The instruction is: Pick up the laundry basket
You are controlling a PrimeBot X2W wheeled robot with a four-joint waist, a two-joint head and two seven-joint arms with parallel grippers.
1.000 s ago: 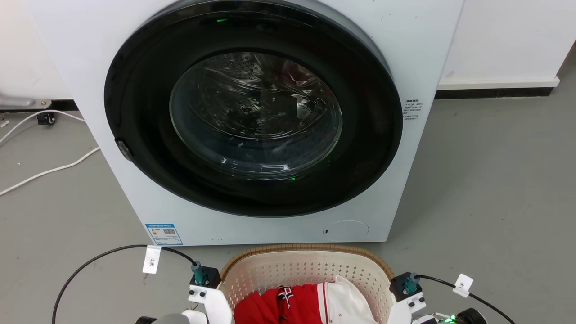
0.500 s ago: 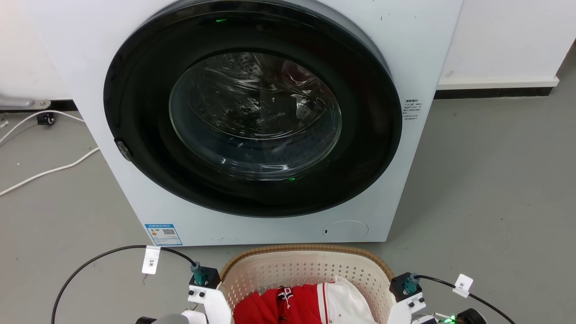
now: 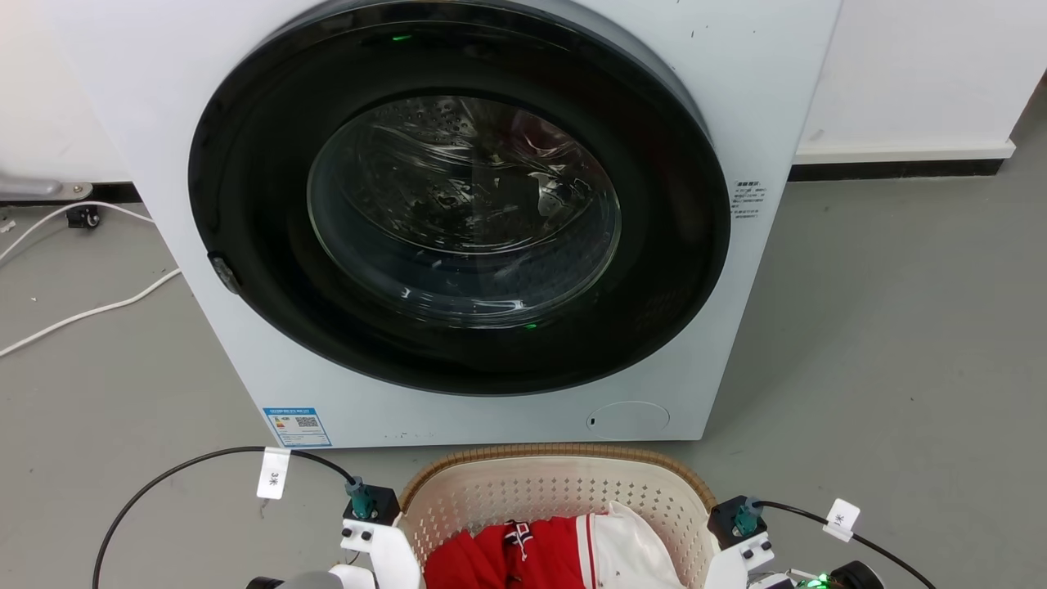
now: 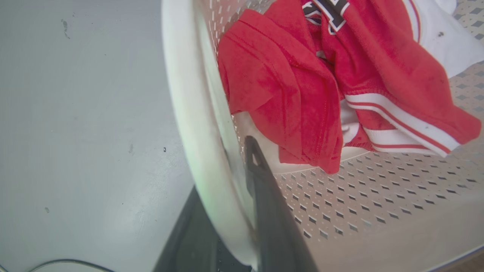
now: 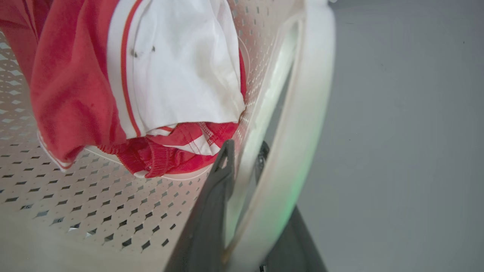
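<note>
The smooth matte grey floor [image 3: 883,327] carries a white, boxy washing machine [image 3: 761,106] whose glossy black round door [image 3: 245,147] frames a domed glass window; the drum behind it is hard to read through the reflections. Just in front of the machine is the laundry basket [image 3: 523,491], cream plastic pierced with small diamond holes under a brown woven-look rim, its near half cut off by the head view's bottom edge. Inside lies a soft red garment [image 4: 287,87] with white stripes, partly under a crumpled white one [image 5: 181,68].

The left gripper [image 4: 223,166] straddles the basket's left side, fingers clamped on the thick rounded rim (the outer fingertip is hidden behind it). The right gripper [image 5: 245,151] pinches the right side likewise, one slim dark finger inside the wall, the other outside.

A thin black cable [image 3: 188,462] with a paper tag loops over the floor.
</note>
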